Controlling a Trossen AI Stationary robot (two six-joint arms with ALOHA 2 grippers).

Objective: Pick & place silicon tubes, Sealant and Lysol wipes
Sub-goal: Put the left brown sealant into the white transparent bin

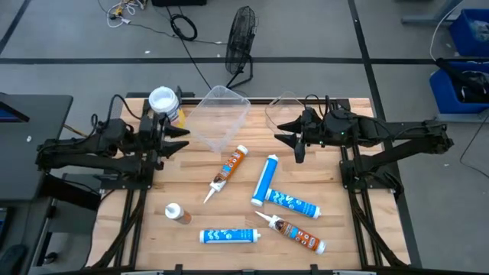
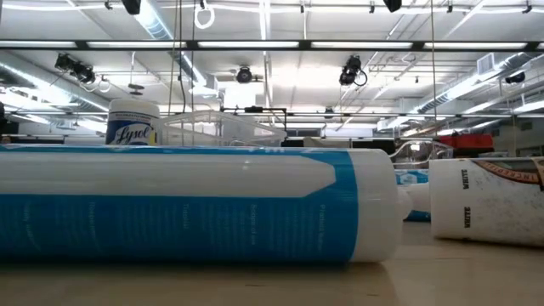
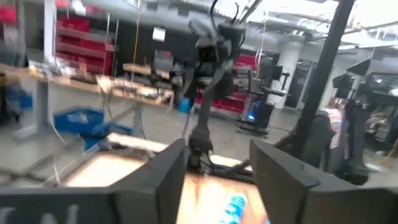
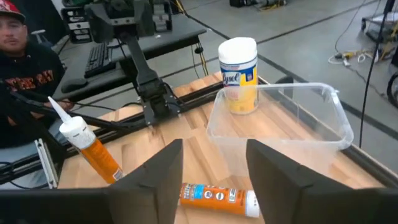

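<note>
while both arms hover with released jaws, the yellow white-lidded lysol canister (image 1: 163,101) stands beside the left jaws. a clear plastic bin (image 1: 218,114) lies between the left and right jaws.

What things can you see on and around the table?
Lysol wipes: one, yellow with a white lid, upright at the table's back left.
Clear bins: two, see-through, back middle, one beside the wipes, one near the right gripper.
Orange tubes: three, orange-brown with white nozzles; two lying mid-table and front right, one upright at the front left.
Blue tubes: three, blue and white, lying right of centre and at the front.
Table: one, light wood.
Fan: one, black, on the floor behind the table.
Person: one, dark top, beyond the table in the right wrist view.
Left gripper: dark, open, near the wipes.
Right gripper: dark, open, at the back right.
</note>
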